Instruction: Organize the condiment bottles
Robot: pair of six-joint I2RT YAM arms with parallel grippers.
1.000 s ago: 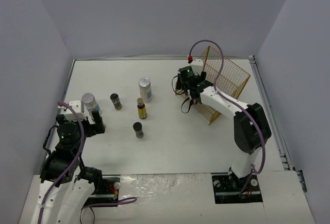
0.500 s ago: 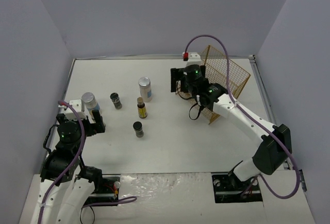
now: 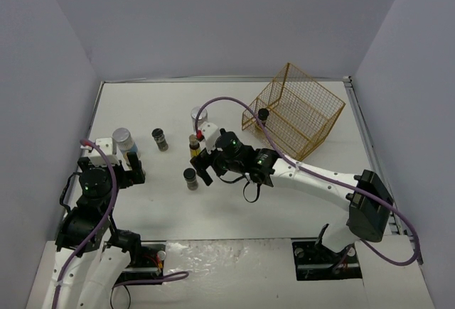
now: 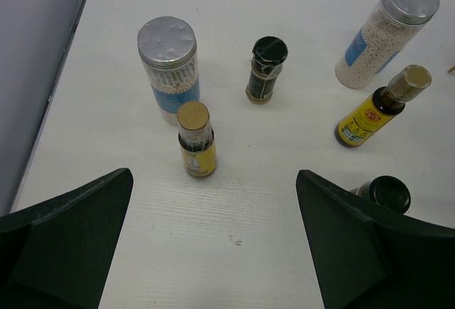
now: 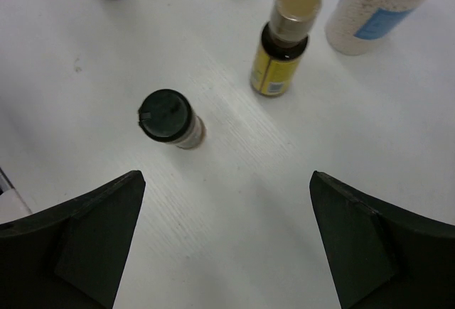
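Your right gripper (image 5: 226,252) hangs with jaws spread wide and empty above a black-capped jar (image 5: 169,118) and a slim yellow-labelled bottle (image 5: 283,39) on the table (image 5: 398,145). Your left gripper (image 4: 213,252), just as wide and empty, faces a silver-lidded jar (image 4: 169,67) with a second slim bottle (image 4: 195,142) just beside it. Another dark jar (image 3: 264,115) seems to stand inside the gold wire basket (image 3: 306,103), though it shows small.
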